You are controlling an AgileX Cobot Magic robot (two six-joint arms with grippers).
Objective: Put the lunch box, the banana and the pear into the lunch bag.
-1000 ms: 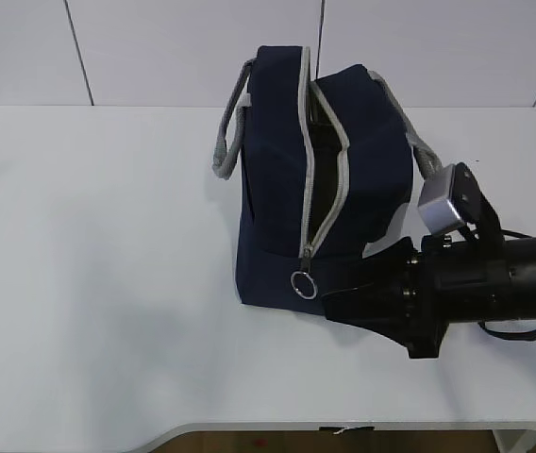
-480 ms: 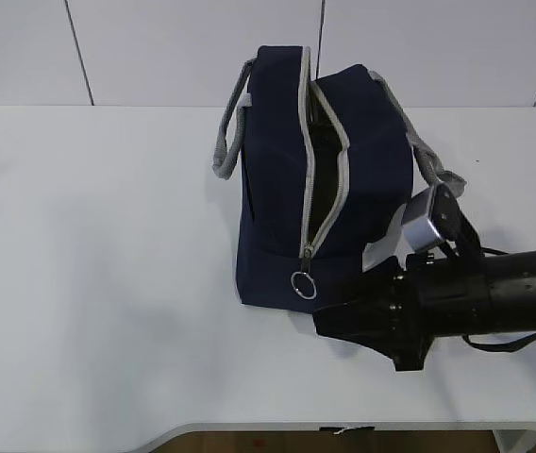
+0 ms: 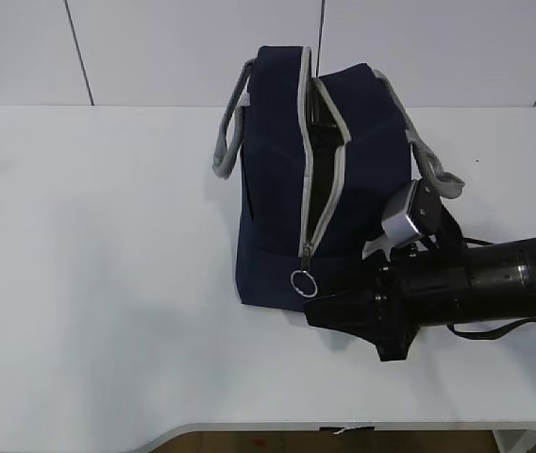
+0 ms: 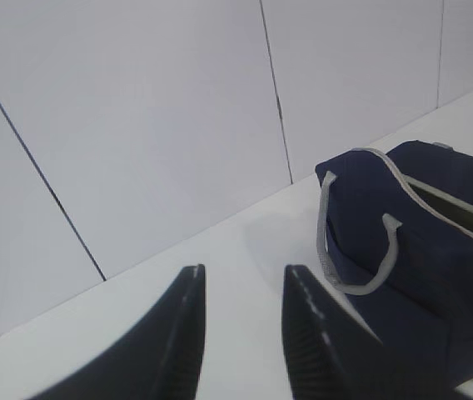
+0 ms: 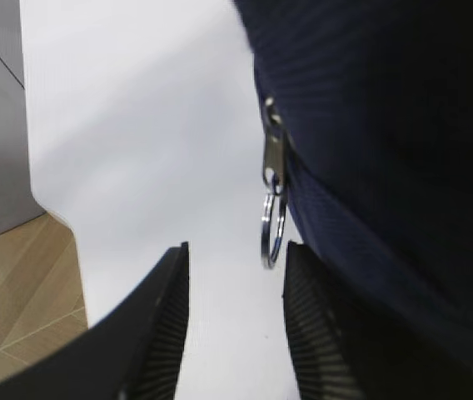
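Standing near the back of the white table, the lunch bag has its zipper parted along the top, the ring pull hanging at its front. Just beside that ring sits the right gripper — jaws apart, empty. Off to the side, the left gripper hangs likewise parted, holding nothing.

**Right arm closes in on the zipper ring**

Your right gripper has moved slightly left and down above the table since a second ago, in front of the lunch bag near its ring pull. The jaws have narrowed slightly, and the ring now hangs just ahead of the gap between them.
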